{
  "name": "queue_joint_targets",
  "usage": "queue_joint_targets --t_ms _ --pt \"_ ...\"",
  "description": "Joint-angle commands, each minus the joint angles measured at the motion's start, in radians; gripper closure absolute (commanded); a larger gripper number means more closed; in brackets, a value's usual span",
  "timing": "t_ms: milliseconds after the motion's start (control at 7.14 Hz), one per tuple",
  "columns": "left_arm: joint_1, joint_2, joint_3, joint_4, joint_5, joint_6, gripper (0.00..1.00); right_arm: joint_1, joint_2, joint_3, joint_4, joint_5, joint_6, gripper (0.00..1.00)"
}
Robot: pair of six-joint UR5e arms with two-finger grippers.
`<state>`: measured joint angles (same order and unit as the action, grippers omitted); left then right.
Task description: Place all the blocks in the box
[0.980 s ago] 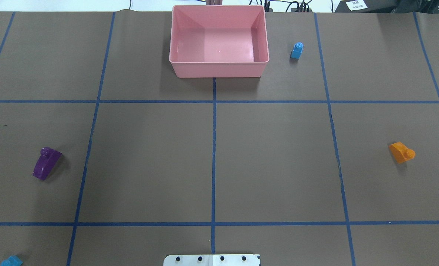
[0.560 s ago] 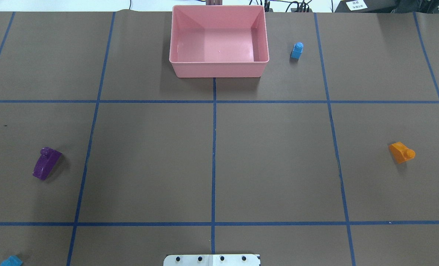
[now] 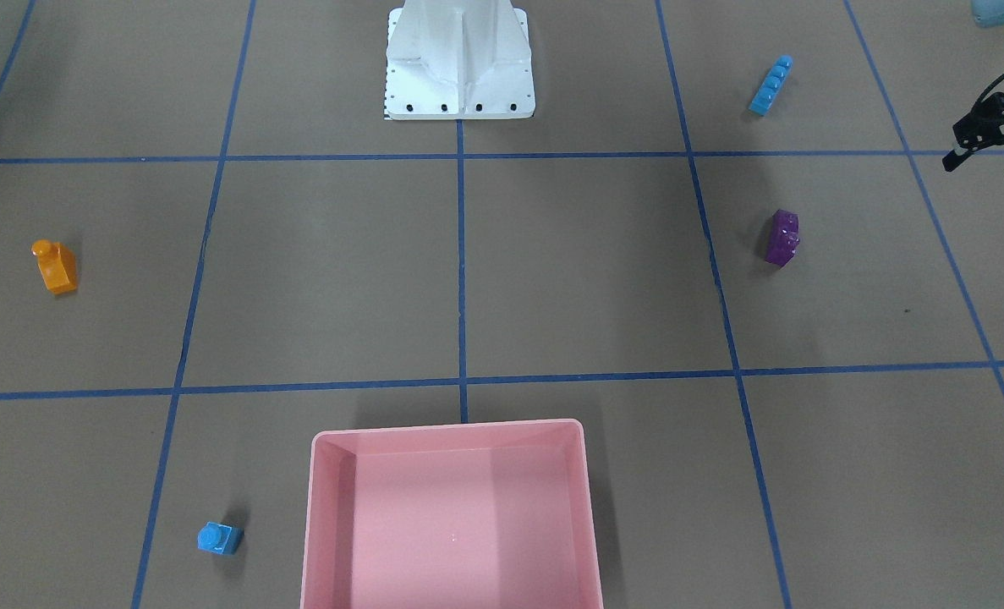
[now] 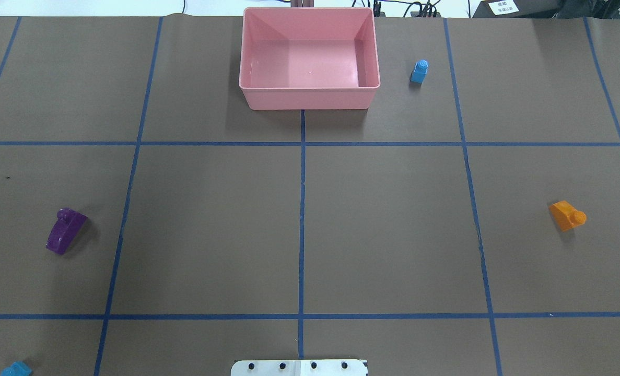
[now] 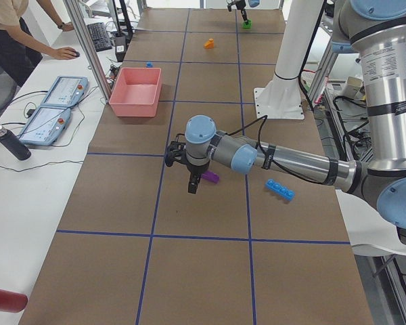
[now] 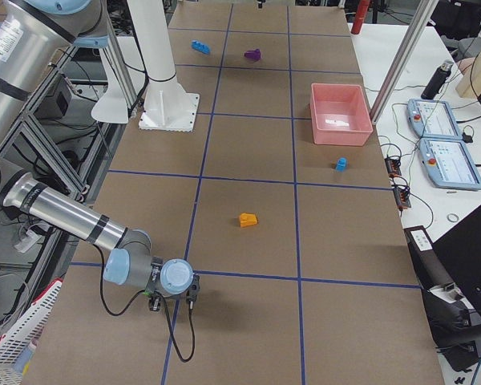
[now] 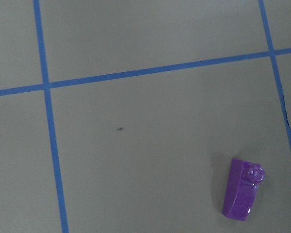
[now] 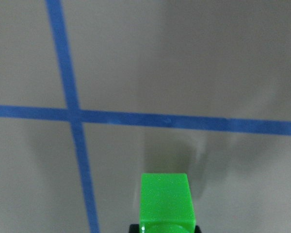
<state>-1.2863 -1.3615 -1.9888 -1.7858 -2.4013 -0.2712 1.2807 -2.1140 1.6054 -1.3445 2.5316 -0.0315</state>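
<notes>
Right pincer [image 6: 174,300] grips the green block [image 8: 165,199] (left pincer [image 3: 982,167] gapes empty).

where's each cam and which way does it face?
Front: across the table, facing the base; left fingers at right edge.
Overhead: behind the robot, looking forward at the box; base only.
Left side: table end; left arm near.
Right side: opposite end; right arm near.
Left wrist: down on purple block; no fingers.
Right wrist: down on green block.
Shared: front and overhead show the box from opposite sides.
</notes>
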Motion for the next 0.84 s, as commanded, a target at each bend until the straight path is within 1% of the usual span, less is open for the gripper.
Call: queue_joint_targets --t_ms 0,140,280,420,560,700 --pt "0.129 -0.013 -0.033 -0.012 0.007 -0.032 0.00 0.017 0.025 0.271 -0.167 0.033 0.125 1.00" --pt "0.199 -0.005 -0.066 -0.011 0.014 -0.039 0.00 0.028 0.108 0.292 -0.217 0.033 0.128 1.00" --pt "0.299 0.011 -0.103 -0.012 0.081 -0.036 0.00 0.029 0.203 0.283 -0.249 0.030 0.136 1.00" --pt "0.434 0.048 -0.148 -0.009 0.202 -0.037 0.00 0.029 0.339 0.269 -0.337 0.024 0.160 1.00" --pt "0.490 0.103 -0.168 -0.011 0.244 -0.037 0.00 0.029 0.490 0.245 -0.411 0.026 0.194 1.00" --pt "0.534 0.137 -0.168 -0.009 0.248 -0.036 0.00 0.020 0.657 0.205 -0.450 0.024 0.326 1.00"
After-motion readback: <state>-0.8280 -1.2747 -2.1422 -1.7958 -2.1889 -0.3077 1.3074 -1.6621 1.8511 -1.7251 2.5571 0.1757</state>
